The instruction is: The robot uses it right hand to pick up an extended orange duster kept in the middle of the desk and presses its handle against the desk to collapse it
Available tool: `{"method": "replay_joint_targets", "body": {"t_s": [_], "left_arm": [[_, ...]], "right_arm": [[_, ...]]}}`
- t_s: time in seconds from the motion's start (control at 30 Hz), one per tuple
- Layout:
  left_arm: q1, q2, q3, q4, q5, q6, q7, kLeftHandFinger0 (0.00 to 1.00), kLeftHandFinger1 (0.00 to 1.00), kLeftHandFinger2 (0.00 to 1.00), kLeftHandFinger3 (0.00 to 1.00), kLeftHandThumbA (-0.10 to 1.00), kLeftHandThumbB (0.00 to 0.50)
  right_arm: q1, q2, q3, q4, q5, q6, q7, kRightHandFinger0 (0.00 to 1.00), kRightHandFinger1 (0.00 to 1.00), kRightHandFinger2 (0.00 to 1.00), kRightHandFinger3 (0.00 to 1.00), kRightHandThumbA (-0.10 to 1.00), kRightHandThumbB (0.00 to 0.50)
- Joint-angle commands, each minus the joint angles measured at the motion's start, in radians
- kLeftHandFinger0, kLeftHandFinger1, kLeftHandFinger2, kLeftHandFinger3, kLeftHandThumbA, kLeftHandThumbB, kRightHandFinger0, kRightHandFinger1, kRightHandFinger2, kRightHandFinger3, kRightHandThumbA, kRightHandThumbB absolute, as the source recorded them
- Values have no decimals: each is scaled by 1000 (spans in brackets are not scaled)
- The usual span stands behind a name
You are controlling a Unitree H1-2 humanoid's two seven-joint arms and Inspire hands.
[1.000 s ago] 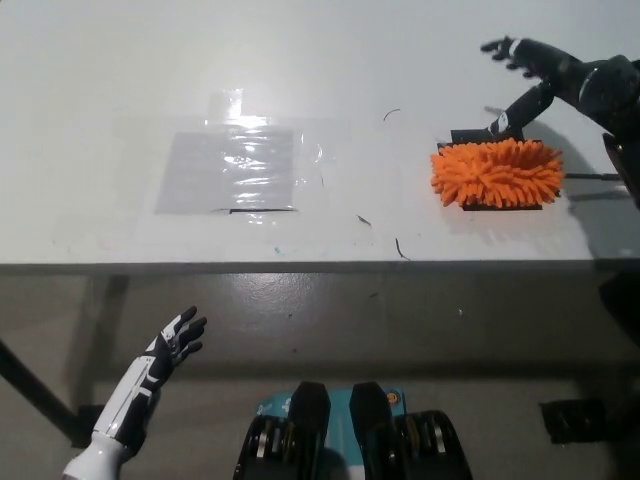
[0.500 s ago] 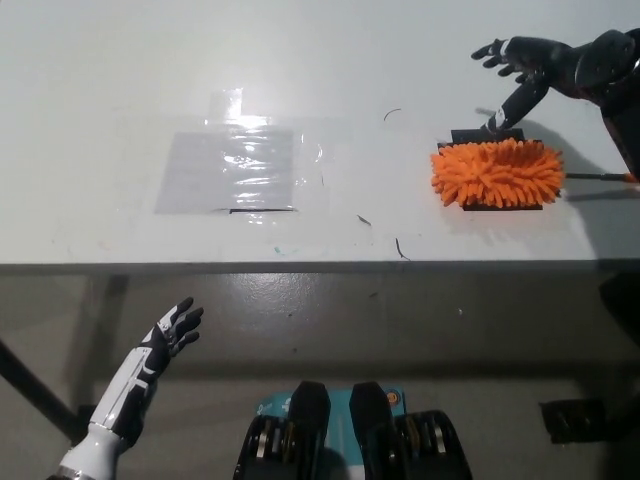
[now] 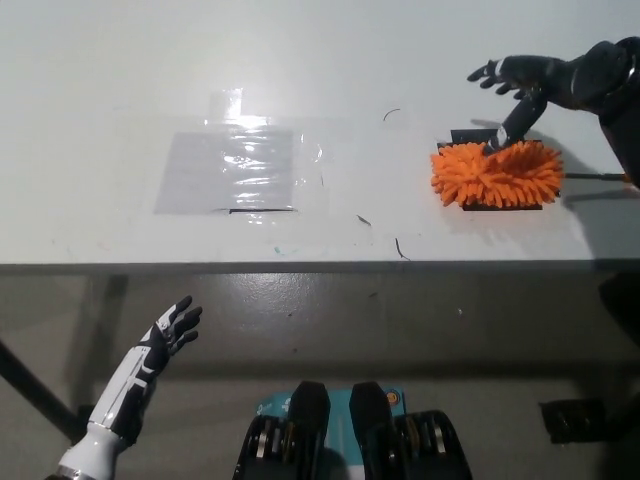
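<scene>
So the duster point(image 3: 497, 173) is lying flat on the worktop point(image 3: 120, 80) out around 3 o'clock, near the right side rather than dead centre, orange fluffy head up, sitting on a dark flat base that peeks out along its far and near edges. A thin rod, which I take to be the handle point(image 3: 598, 177), runs off toward 3 o'clock and disappears under the black arm, so I can't tell whether it's extended or how long it is. The right robot hand point(image 3: 522, 82) hovers just past the duster's far edge at roughly 2 o'clock, fingers spread wide, one of them angled down toward the back of the orange head and maybe just brushing it, hard to say. It isn't holding anything. My read: the task is basically at the start. The hand is over the thing but no grip yet, so picking up, standing it on the handle and pushing down to collapse it are all left to do. Other stuff: a clear plastic sheet point(image 3: 237, 165) taped to the worktop around 10 o'clock, well apart from the duster, plus a few small dark scuffs point(image 3: 364, 221) between the two. None of that is in the way. The only real obstacle I'd guess at is the handle being tucked under the robot's own arm. The left robot hand point(image 3: 172, 328) rests open at 7 o'clock, below the worktop's front edge.
</scene>
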Motion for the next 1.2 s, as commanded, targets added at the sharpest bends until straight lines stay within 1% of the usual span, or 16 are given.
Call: {"method": "replay_joint_targets", "body": {"t_s": [0.0,0.07,0.13,0.3,0.33,0.4,0.5,0.57,0.9,0.93,1.0,1.03,1.07,1.1,1.13,1.17], "left_arm": [[-15,20,6,-24,-12,-10,-12,1000,1000,1000,1000,1000,302],[-15,21,7,-23,-14,-13,-13,1000,1000,1000,1000,1000,302],[-15,21,7,-21,-17,-15,-14,1000,1000,1000,1000,1000,300],[-14,20,8,-23,-16,-15,-13,1000,1000,1000,1000,1000,302],[-15,20,8,-19,-22,-12,-16,1000,1000,1000,1000,1000,304],[-19,22,9,-19,-17,-16,-14,1000,1000,1000,1000,1000,305],[-21,22,9,-20,-18,-16,-15,1000,1000,1000,1000,1000,304],[-26,21,9,-19,-19,-18,-14,1000,1000,1000,1000,1000,304],[-33,23,11,-24,-21,-7,-15,1000,1000,1000,1000,1000,303],[-36,23,11,-23,-22,-8,-15,1000,1000,1000,1000,1000,301],[-36,23,12,-23,-23,-9,-16,1000,1000,1000,1000,1000,298],[-39,23,13,-22,-23,-8,-14,1000,1000,1000,1000,1000,294],[-41,23,14,-21,-23,-7,-13,1000,1000,1000,1000,1000,293],[-41,24,14,-20,-21,-8,-12,1000,1000,1000,1000,1000,291],[-43,24,14,-19,-22,-8,-12,1000,1000,1000,1000,1000,290],[-47,24,15,-14,-21,-10,-11,1000,1000,1000,1000,1000,291]], "right_arm": [[-70,6,54,18,-88,-64,-45,1000,1000,1000,1000,903,478],[-70,12,100,27,-133,-66,-64,1000,1000,1000,1000,965,493],[-56,21,129,40,-154,-80,-88,1000,1000,1000,1000,922,468],[-57,27,140,54,-158,-87,-94,1000,1000,1000,1000,899,464],[-32,45,180,88,-199,-78,-126,1000,1000,1000,1000,936,500],[-28,51,186,99,-200,-70,-127,1000,1000,1000,1000,959,500],[-22,55,184,106,-199,-77,-133,1000,1000,1000,1000,968,500],[-15,65,148,109,-166,-46,-119,1000,1000,1000,1000,905,499],[14,78,116,124,-168,-67,-105,1000,1000,1000,1000,910,500],[27,79,94,129,-153,-79,-155,1000,1000,1000,1000,781,468],[31,80,85,130,-156,-84,-174,1000,1000,1000,1000,753,481],[50,77,48,121,-135,-129,-310,850,882,900,871,224,231],[62,74,31,115,-132,-162,-398,711,787,848,813,80,242],[82,67,35,108,-153,-232,-531,127,305,455,458,-93,215],[83,67,30,108,-152,-231,-555,5,279,633,611,-100,175],[84,66,23,107,-152,-244,-595,0,405,818,843,-100,131]]}}
